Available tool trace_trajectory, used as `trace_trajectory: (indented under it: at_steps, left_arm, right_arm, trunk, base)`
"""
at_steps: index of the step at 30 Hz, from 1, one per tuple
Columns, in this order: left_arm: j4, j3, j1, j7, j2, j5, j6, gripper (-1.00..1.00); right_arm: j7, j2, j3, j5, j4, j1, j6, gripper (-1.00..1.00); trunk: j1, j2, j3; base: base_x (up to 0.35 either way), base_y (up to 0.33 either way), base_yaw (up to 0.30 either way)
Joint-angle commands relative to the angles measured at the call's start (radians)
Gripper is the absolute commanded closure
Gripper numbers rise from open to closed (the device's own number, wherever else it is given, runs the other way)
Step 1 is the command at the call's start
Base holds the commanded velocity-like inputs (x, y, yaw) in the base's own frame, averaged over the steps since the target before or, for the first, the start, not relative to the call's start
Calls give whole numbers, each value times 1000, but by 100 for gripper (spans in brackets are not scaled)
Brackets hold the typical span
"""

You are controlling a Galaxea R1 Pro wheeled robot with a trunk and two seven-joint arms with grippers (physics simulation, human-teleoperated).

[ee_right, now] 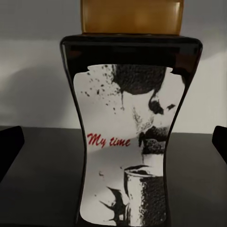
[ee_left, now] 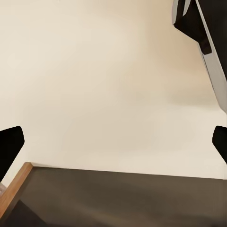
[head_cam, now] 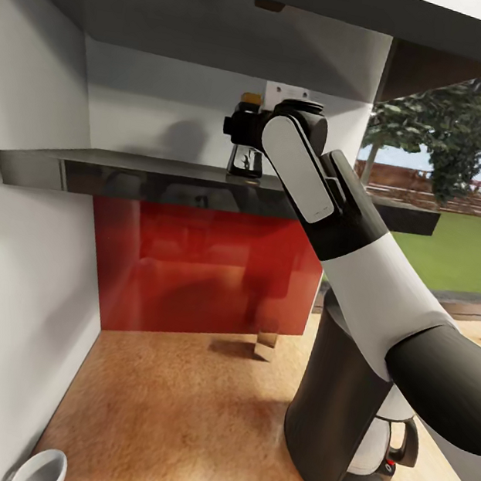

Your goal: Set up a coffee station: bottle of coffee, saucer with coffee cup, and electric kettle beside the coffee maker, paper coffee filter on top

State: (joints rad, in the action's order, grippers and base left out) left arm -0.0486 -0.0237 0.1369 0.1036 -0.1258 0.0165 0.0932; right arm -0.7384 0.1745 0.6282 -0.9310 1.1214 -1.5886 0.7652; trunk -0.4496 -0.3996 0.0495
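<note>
1. Right hand [head_cam: 240, 127]: black two-fingered hand on a white-and-black arm, raised to shelf height. Its fingers [ee_right: 10, 147] stand wide apart with the jar between them, apparently not yet touching it; nothing is held. Judged to be lined up for a grasp.
2. Bottle of coffee [ee_right: 130, 132]: dark waisted glass jar, yellow-gold cap, white label with red script, upright on the dark glossy kitchen shelf [head_cam: 126, 174], near the white back wall.
3. Left hand [ee_left: 113, 142]: black fingertips spread wide, empty, facing a cream wall.
4. Coffee maker [head_cam: 337, 413]: tall black drip machine with glass carafe, on the tan speckled tabletop [head_cam: 165, 408] below the shelf, partly behind the right arm.
5. Coffee cup [head_cam: 42, 469]: white rounded cup at the tabletop's near corner.
</note>
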Motion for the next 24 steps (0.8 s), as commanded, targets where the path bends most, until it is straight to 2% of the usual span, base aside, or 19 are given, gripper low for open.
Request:
trace_trajectory:
  at_steps: [1,24]
  left_arm:
    - [1,-2,1,2,0,2,3,-100]
    - [1,-2,1,2,0,2,5,-100]
  right_arm:
    - [-10,0,1,-9,1,-1,0,-100]
    - [-12,0,1,-9,1,-1,0,-100]
  trunk:
    - [0,0,0]
    - [0,0,0]
  base:
    - [88,0,0]
    - [62,0,0]
